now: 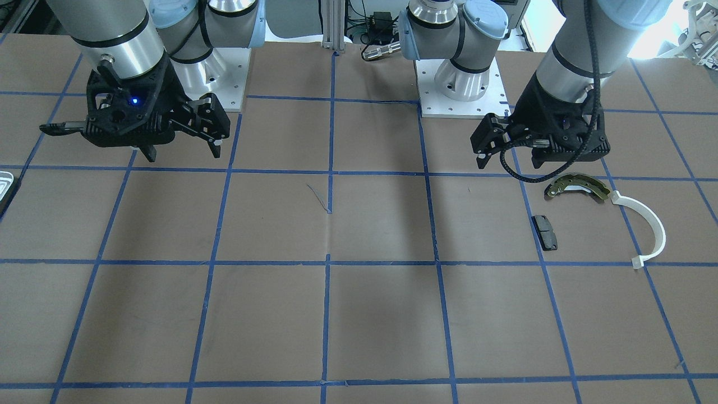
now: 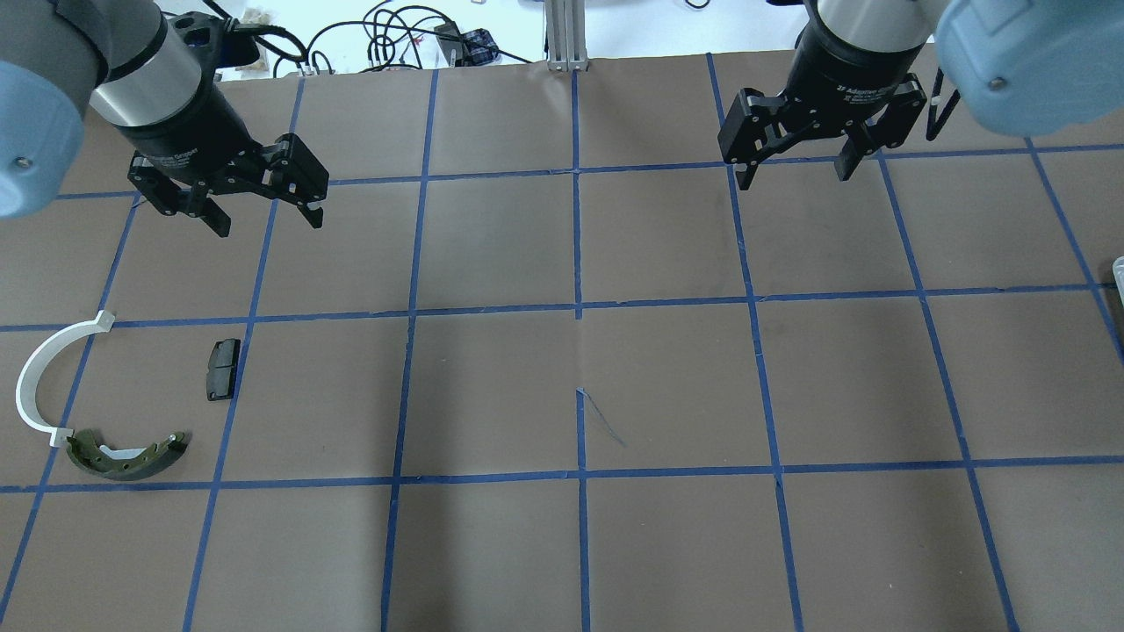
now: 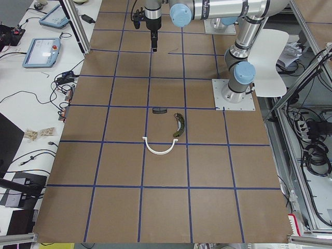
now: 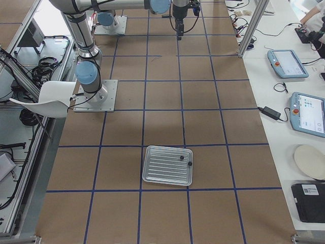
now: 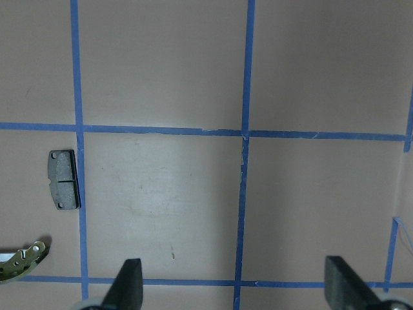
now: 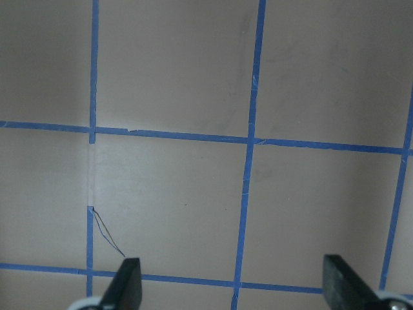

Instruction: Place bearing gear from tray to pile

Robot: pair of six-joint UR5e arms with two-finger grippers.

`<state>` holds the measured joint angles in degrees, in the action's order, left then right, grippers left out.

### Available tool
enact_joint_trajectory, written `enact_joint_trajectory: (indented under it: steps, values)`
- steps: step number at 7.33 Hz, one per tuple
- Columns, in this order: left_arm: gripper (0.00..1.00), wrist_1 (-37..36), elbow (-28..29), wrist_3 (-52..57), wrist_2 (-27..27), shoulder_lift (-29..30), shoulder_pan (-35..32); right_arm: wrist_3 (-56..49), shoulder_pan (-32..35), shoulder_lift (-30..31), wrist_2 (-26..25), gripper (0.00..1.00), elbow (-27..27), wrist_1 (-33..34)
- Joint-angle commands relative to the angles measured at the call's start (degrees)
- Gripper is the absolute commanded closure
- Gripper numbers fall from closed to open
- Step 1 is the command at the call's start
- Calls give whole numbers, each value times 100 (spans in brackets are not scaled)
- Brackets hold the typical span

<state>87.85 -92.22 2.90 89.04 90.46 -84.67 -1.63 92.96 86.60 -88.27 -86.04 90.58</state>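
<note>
Tray [image 4: 162, 172] on brown, blue-gridded table [image 4: 162, 127]

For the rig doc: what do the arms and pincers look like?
Silver tubes, pale-blue joint caps on left arm and right arm. Black two-finger left pincer and right pincer, white lettering on collars. Black ribbed cable loops beside left; blue light on right's mount.

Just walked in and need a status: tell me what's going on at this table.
Nothing is being handled right now. The left gripper and the right gripper both hover open and empty above the table. The tray sits toward the robot's right end with two small dark parts in it, too small to identify. The pile, a brake shoe, a white half-ring and a dark pad, lies on the robot's left side.
</note>
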Motion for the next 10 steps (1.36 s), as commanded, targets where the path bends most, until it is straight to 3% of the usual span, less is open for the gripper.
enact_joint_trajectory:
  steps: [1,4,5,8,9,10]
  values:
    - [0,31,11,9,0,-11,11,-13,2,58,-32,0,34,-5]
    - [0,22,-7,9,244,15,55,-38,-312,-29,-67,0,-62,48]
    - [0,5,2,9,193,68,56,-109,-827,-29,-76,0,-80,-48]
    - [0,92,-6,-53,184,-107,-15,-1661,-2558,-318,-85,0,-308,74]
    - [0,92,-6,-61,158,-29,-6,-2117,-3060,-659,-85,0,-317,82]
    - [0,101,2,-79,166,-124,-32,-2714,-3552,-1080,-120,0,-317,526]
